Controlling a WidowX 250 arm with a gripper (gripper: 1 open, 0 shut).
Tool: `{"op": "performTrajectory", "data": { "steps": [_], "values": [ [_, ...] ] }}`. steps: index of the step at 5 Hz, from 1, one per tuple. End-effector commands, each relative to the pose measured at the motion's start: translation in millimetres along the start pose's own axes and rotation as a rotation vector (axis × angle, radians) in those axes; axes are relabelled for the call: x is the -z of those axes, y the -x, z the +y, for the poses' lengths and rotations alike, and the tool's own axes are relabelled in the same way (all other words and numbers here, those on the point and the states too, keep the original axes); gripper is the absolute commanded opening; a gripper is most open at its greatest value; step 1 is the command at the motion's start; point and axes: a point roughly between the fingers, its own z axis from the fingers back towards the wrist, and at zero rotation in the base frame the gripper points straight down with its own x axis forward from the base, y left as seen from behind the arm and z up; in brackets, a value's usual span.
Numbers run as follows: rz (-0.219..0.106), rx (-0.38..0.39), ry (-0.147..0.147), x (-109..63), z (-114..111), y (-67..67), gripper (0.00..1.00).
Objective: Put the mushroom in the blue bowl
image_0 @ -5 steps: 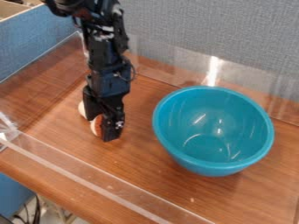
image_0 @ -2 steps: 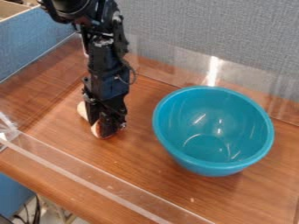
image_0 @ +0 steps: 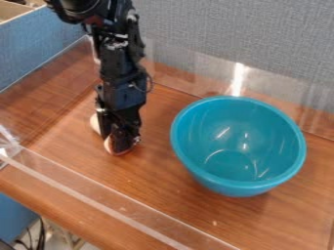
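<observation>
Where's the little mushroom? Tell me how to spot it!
Find the big blue bowl on the wooden table. Look left to the black robot arm pointing straight down; the mushroom sits on the table at its gripper. It's the only small cream and reddish thing there.

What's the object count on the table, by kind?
Toy mushroom: 1, at the pincer tips
Teal-blue bowl: 1, nothing inside
Total: 2
</observation>
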Motion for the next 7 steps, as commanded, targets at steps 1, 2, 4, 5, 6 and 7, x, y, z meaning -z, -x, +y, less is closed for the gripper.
{"op": "performTrajectory", "data": {
  "steps": [1,2,4,5,6,7],
  "values": [
    [-0.041,-0.014,-0.024,-19.7,9.3,1.1,0.0],
    [-0.047,-0.016,-0.023,-16.9,6.5,11.1,0.0],
    [-0.069,-0.059,-0.028,-24.1,-1.7,22.7,0.0],
    [-0.081,-0.098,-0.034,-33.5,-7.9,24.9,0.0],
    [-0.093,-0.08,-0.041,-48.5,-5.9,23.2,0.0],
    [-0.102,-0.05,-0.049,-62.2,-6.0,20.3,0.0]
  ]
}}
